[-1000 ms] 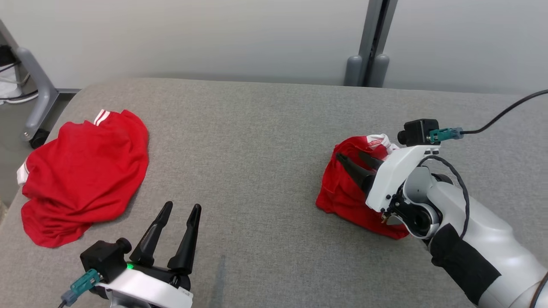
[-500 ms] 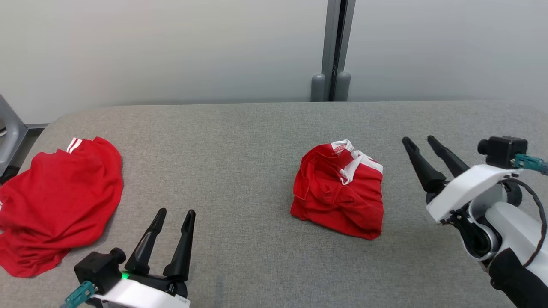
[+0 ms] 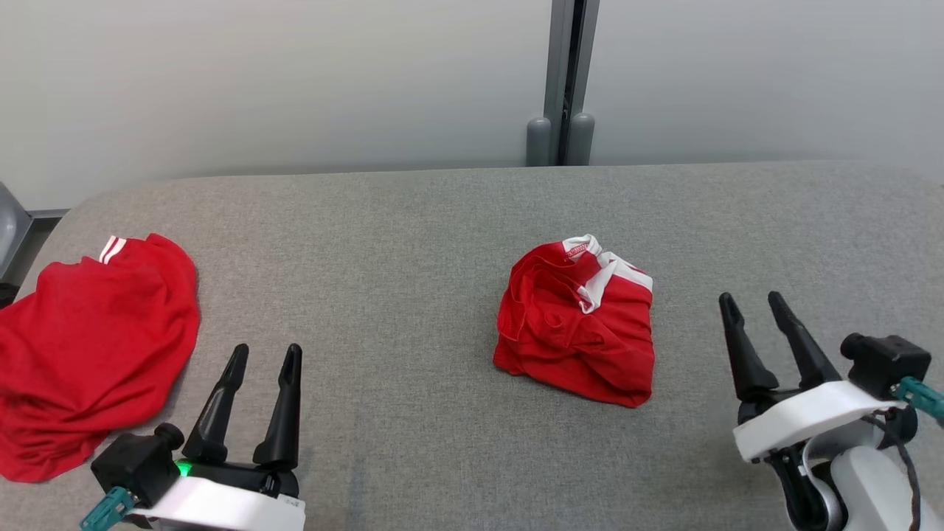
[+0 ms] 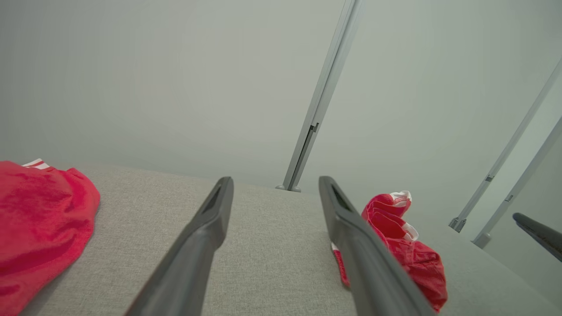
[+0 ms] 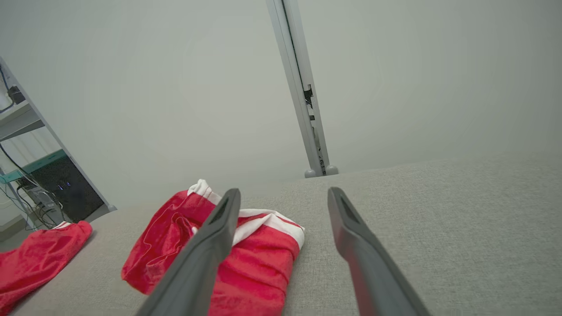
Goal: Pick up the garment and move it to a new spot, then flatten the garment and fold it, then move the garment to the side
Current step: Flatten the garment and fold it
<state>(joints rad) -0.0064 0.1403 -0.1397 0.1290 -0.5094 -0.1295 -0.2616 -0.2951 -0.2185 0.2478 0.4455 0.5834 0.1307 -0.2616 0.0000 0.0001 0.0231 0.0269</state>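
Note:
A red garment (image 3: 579, 324) with a white trim lies bunched in a small heap on the grey table (image 3: 413, 243), right of centre. It also appears as the garment (image 4: 401, 245) in the left wrist view and as the garment (image 5: 246, 259) in the right wrist view. My right gripper (image 3: 752, 302) stands open at the lower right, about a hand's width right of the heap, holding nothing. At the lower left my left gripper (image 3: 265, 354) is open and empty, between the two red cloths.
A second red garment (image 3: 85, 354) with white stripes lies spread at the table's left edge, also visible as the cloth (image 4: 37, 228) in the left wrist view. A grey post (image 3: 564, 81) stands against the wall behind the table. A shelf with cables (image 5: 30, 175) is far left.
My right gripper has let go of the bunched garment and drawn back to the right and down. The head camera has shifted, and the left gripper sits further left in view.

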